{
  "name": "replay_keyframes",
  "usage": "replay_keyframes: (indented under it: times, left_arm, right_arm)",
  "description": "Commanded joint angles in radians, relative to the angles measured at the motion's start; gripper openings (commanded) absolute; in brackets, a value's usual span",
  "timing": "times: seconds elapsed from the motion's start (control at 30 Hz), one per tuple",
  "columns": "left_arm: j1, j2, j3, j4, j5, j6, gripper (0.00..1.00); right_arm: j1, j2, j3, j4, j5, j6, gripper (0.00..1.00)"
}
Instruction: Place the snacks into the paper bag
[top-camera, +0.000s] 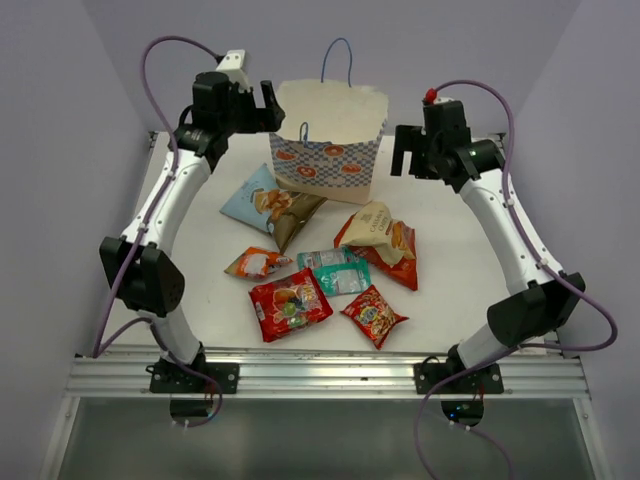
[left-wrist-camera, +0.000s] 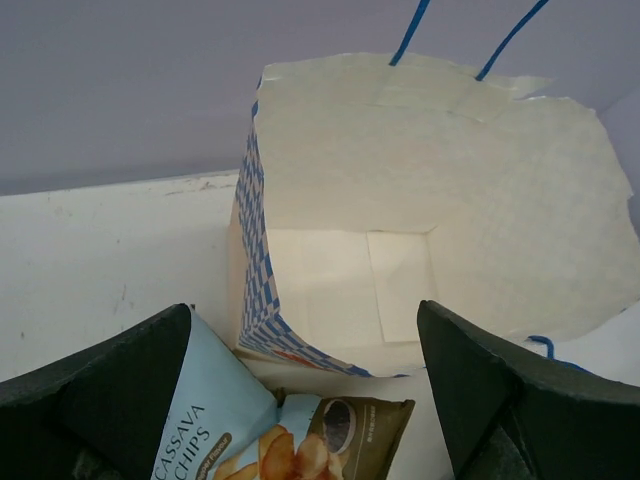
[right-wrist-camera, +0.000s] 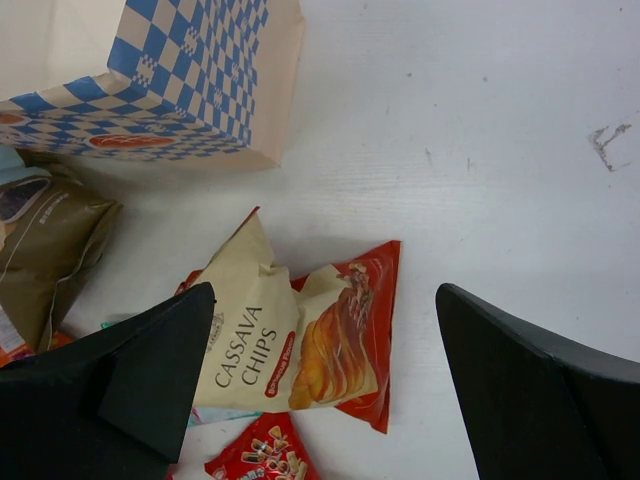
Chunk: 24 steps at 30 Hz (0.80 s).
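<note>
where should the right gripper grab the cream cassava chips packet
Probably from straight above, pinching across the puffy middle of the cream cassava chips packet: it lies flat on top of the red packet, and the open right gripper hangs over it.

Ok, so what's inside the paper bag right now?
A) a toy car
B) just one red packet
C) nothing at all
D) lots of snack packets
C: the left wrist camera looks down into the paper bag and shows only its bare cream bottom, while the snack packets lie out on the table.
</note>
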Motion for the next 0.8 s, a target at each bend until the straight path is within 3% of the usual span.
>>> replay_keyframes:
  times: [0.0, 0.17, 0.27, 0.4, 0.47, 0.6, 0.77]
  left_arm:
    - [0.000, 0.073, 0.061, 0.061, -0.019, 0.032, 1.00]
    - [0.000, 0.165, 0.163, 0.072, -0.023, 0.042, 0.96]
    - [0.000, 0.216, 0.205, 0.073, -0.029, 0.049, 0.80]
    - [-0.001, 0.251, 0.225, 0.073, -0.042, 0.046, 0.42]
    - [-0.001, 0.256, 0.223, 0.072, -0.046, 0.046, 0.34]
    - [-0.003, 0.260, 0.217, 0.069, -0.040, 0.048, 0.03]
    - [-0.001, 0.253, 0.198, 0.047, -0.039, 0.052, 0.00]
  right_arm:
    - [0.003, -0.070, -0.015, 0.066, -0.009, -0.013, 0.97]
    - [0.005, -0.077, -0.025, 0.058, -0.035, -0.015, 0.96]
    - [0.010, -0.094, -0.074, 0.063, -0.066, -0.013, 0.96]
    - [0.026, -0.122, -0.192, 0.087, -0.109, -0.033, 0.96]
    - [0.036, -0.128, -0.238, 0.103, -0.159, -0.064, 0.96]
    - [0.046, -0.116, -0.388, 0.169, -0.213, -0.099, 0.98]
    - [0.046, -0.051, -0.450, 0.215, -0.271, -0.095, 0.98]
